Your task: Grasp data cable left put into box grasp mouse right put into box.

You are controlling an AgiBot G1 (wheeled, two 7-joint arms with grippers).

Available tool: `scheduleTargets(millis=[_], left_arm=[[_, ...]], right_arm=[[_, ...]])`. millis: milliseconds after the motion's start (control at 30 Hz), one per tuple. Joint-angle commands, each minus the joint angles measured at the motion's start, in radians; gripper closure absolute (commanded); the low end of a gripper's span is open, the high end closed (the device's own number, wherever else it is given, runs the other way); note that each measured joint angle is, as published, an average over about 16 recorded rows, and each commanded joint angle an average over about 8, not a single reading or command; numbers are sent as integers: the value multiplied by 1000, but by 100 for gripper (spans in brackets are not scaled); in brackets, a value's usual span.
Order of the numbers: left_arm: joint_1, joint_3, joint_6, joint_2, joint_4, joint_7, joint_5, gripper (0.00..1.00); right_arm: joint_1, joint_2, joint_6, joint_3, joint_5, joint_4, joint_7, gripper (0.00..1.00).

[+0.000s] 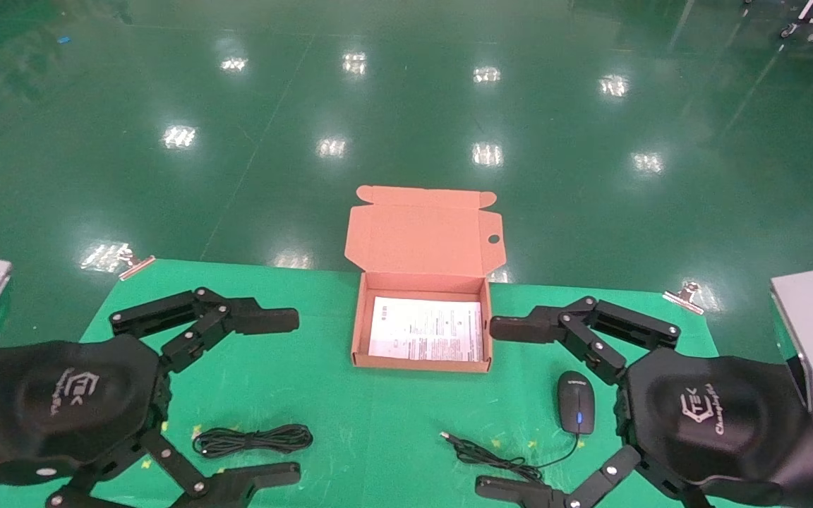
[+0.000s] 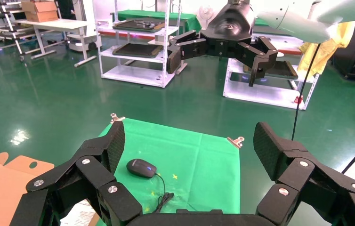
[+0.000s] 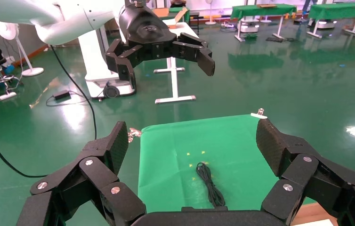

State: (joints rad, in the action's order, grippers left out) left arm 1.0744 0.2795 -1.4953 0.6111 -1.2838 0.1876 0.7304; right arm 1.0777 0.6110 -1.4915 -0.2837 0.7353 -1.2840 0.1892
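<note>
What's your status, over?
Left claw and right claw open, empty. Coiled black data cable and black oval mouse on green cloth; orange-brown cardboard box open. Nothing in the way.

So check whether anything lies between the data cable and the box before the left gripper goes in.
Nothing visible does. Bare green cloth separates the data cable from the open box; the left gripper hangs open above the cable.

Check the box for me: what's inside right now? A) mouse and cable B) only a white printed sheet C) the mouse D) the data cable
B: the box holds only the white printed sheet; the mouse and the data cable lie on the green mat.
</note>
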Motion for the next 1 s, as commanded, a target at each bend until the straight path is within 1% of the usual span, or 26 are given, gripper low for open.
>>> scheduleTargets(millis=[33, 500, 633, 733, 800, 900, 1000], left_arm=[[0, 0, 0, 0, 0, 0, 0, 0], [6, 5, 1, 1, -1, -1, 9, 0], [29, 15, -14, -1, -8, -1, 35, 0], [66, 35, -28, 1, -10, 4, 79, 0], [97, 55, -39, 4, -10, 9, 121, 0], [147, 91, -49, 8, -17, 15, 202, 0], [199, 134, -54, 14, -33, 14, 302, 0]], right_arm=[[0, 0, 0, 0, 0, 0, 0, 0], [0, 0, 1, 0, 1, 0, -1, 0], [12, -2, 3, -7, 29, -14, -9, 0], [40, -4, -1, -21, 78, -32, -20, 0], [73, -4, -12, -38, 132, -46, -35, 0], [139, 2, -37, -77, 231, -58, -67, 0], [220, 19, -63, -137, 351, -66, -117, 0]])
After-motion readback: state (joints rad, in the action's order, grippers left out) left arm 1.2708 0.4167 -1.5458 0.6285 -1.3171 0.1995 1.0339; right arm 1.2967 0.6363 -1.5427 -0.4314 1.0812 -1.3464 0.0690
